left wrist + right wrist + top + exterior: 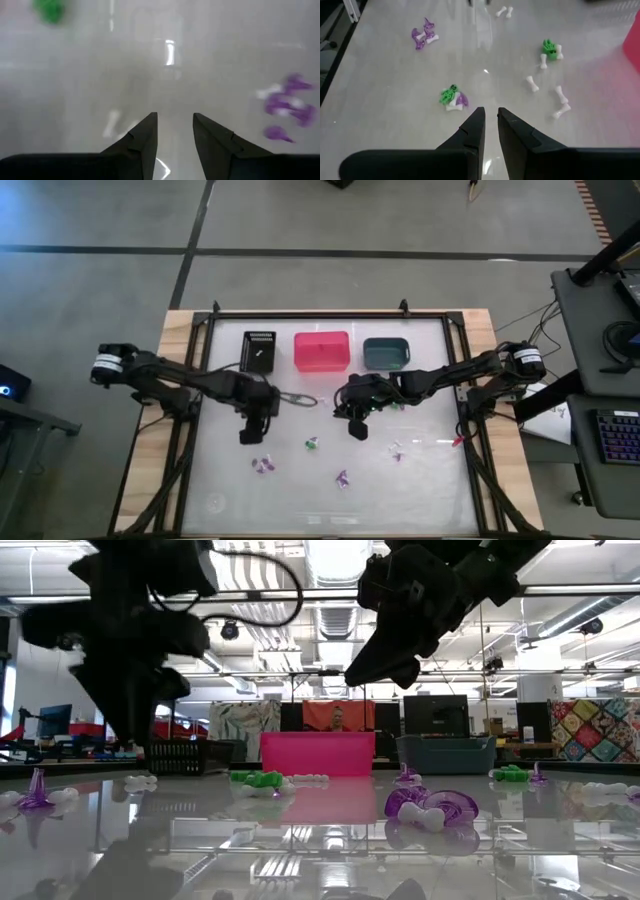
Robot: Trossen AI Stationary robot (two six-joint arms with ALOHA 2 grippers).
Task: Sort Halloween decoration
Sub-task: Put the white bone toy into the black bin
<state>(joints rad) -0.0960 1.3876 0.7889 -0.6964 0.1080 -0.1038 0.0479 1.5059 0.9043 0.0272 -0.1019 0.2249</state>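
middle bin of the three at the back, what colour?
Pink, between the black bin and the teal bin. The middle bin shows best in the high view.

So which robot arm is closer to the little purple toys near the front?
Probably the left. Its end effector hangs open just above the small purple plastic trinkets, which show off to the right in its wrist view. The right end effector is farther off.

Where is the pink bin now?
In the high view, the pink bin stands at the table's far edge, between the black bin and the teal bin.
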